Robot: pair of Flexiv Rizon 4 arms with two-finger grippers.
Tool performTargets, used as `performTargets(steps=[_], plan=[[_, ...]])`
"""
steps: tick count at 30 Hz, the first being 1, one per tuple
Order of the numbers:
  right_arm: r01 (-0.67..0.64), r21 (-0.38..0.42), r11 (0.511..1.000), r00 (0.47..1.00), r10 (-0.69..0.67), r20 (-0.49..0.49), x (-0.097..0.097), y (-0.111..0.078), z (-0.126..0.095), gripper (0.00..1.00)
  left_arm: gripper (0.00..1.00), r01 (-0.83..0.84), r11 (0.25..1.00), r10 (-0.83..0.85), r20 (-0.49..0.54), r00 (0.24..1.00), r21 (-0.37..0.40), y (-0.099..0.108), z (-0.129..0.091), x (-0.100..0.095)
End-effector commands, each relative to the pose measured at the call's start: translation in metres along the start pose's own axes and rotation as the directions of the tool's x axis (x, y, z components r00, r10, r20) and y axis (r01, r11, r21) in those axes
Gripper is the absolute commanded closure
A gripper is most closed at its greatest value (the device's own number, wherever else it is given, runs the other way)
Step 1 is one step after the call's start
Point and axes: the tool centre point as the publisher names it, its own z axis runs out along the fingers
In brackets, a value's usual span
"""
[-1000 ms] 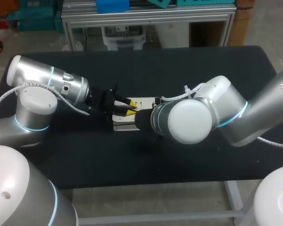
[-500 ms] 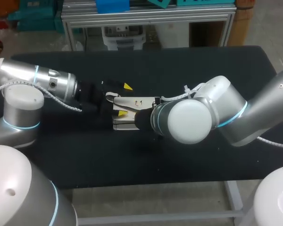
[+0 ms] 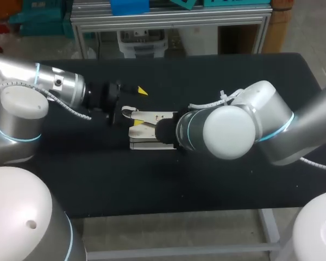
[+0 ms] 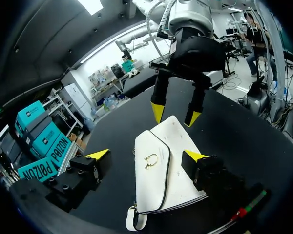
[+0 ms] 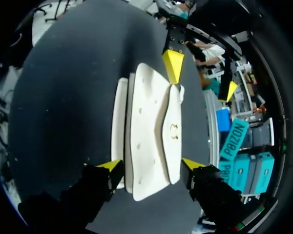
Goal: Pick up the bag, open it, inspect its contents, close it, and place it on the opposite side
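A small white bag [image 3: 150, 117] with a gold clasp [image 4: 150, 161] lies flat on the black table, its flap down. My left gripper [image 3: 139, 107] stands open at the bag's handle end, one finger beside the bag and the other over its edge [image 4: 145, 156]. My right gripper [image 5: 151, 165] is open at the opposite end, its yellow tips either side of the bag, not pinching it. From the left wrist it shows [image 4: 176, 114] hanging over the far end. In the head view the right wrist hides its fingers.
The black tabletop [image 3: 233, 185] stretches around the bag on all sides, with its front edge [image 3: 168, 213] below both arms. The bag's small loop handle [image 4: 132, 223] sticks out toward the left arm.
The left gripper opened, let go of the bag and drew back to the left. The right gripper went from shut to open. The bag stays on the table.
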Motion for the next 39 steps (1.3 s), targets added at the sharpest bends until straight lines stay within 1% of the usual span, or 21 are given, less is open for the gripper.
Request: performTargets(steps=[1,3,4,6,9,10,12,13,14,15,16,19,23,27,28,30,32,35,36,37,39], plan=[[-0.078,-0.065,0.995,0.99,0.085,0.114,-0.009,-0.014,-0.018,0.0,0.0,0.079,0.994,-0.081,-0.017,0.997,-0.07,-0.007,-0.009,-0.004],[-0.134,-0.043,0.99,0.989,0.136,0.061,-0.015,-0.018,-0.023,0.0,0.0,0.134,0.985,-0.137,-0.024,0.99,-0.108,-0.007,-0.013,-0.006],[-0.147,-0.052,0.988,0.988,0.149,0.038,-0.018,-0.019,-0.025,0.0,0.0,0.153,0.981,-0.157,-0.025,0.987,-0.123,-0.007,-0.015,-0.007],[-0.189,-0.026,0.982,0.982,0.189,-0.001,-0.021,-0.021,-0.029,0.0,0.0,0.207,0.965,-0.216,-0.037,0.976,-0.161,-0.006,-0.018,-0.007],[-0.189,-0.003,0.982,0.981,0.188,-0.035,-0.026,-0.02,-0.033,0.0,0.0,0.227,0.949,-0.244,-0.05,0.968,-0.22,-0.006,-0.021,-0.006],[-0.176,0.006,0.984,0.983,0.176,-0.044,-0.027,-0.018,-0.035,0.0,0.0,0.225,0.947,-0.244,-0.057,0.968,-0.228,-0.007,-0.022,-0.004],[-0.173,0.0,0.985,0.982,0.172,-0.072,-0.03,-0.017,-0.037,0.0,0.0,0.22,0.938,-0.244,-0.06,0.968,-0.268,-0.008,-0.023,-0.002],[-0.16,0.015,0.987,0.983,0.161,-0.086,-0.032,-0.017,-0.037,0.0,0.0,0.22,0.934,-0.248,-0.066,0.966,-0.282,-0.008,-0.023,-0.001],[-0.161,0.016,0.987,0.981,0.162,-0.112,-0.035,-0.016,-0.038,0.0,0.0,0.226,0.925,-0.258,-0.068,0.964,-0.305,-0.008,-0.024,0.0],[-0.148,0.036,0.988,0.978,0.151,-0.143,-0.038,-0.017,-0.039,0.0,0.0,0.225,0.919,-0.262,-0.075,0.962,-0.323,-0.008,-0.025,0.001],[-0.141,0.04,0.989,0.978,0.145,-0.15,-0.039,-0.016,-0.039,0.0,0.0,0.224,0.915,-0.265,-0.08,0.961,-0.335,-0.008,-0.026,0.002],[-0.121,0.057,0.991,0.968,0.131,-0.215,-0.046,-0.017,-0.042,0.0,0.0,0.237,0.896,-0.288,-0.084,0.954,-0.377,-0.007,-0.03,0.005],[-0.133,0.074,0.988,0.939,0.15,-0.309,-0.055,-0.022,-0.044,0.0,0.0,0.288,0.869,-0.346,-0.077,0.935,-0.402,-0.004,-0.038,0.008],[-0.135,0.071,0.988,0.905,0.152,-0.398,-0.059,-0.024,-0.046,0.0,0.0,0.341,0.837,-0.416,-0.094,0.904,-0.428,0.002,-0.041,0.011],[-0.137,0.09,0.987,0.893,0.162,-0.419,-0.061,-0.025,-0.045,0.0,0.0,0.366,0.82,-0.451,-0.102,0.887,-0.441,0.004,-0.042,0.012],[-0.138,0.09,0.986,0.875,0.165,-0.455,-0.062,-0.026,-0.045,0.0,0.0,0.405,0.798,-0.5,-0.114,0.859,-0.446,0.007,-0.044,0.013],[-0.145,0.108,0.983,0.855,0.18,-0.486,-0.063,-0.027,-0.045,0.0,0.0,0.442,0.771,-0.545,-0.115,0.831,-0.458,0.01,-0.045,0.014],[-0.188,0.117,0.975,0.816,0.222,-0.533,-0.062,-0.027,-0.045,0.0,0.0,0.475,0.741,-0.581,-0.099,0.808,-0.475,0.01,-0.046,0.015],[-0.194,0.118,0.974,0.811,0.227,-0.54,-0.062,-0.027,-0.045,0.0,0.0,0.491,0.723,-0.596,-0.08,0.799,-0.487,0.011,-0.046,0.016],[-0.2,0.144,0.969,0.792,0.246,-0.559,-0.062,-0.027,-0.046,0.0,0.0,0.5,0.703,-0.607,-0.059,0.793,-0.507,0.01,-0.045,0.017],[-0.207,0.179,0.962,0.774,0.273,-0.572,-0.061,-0.026,-0.046,0.0,0.0,0.518,0.678,-0.617,-0.021,0.787,-0.522,0.009,-0.046,0.018]])
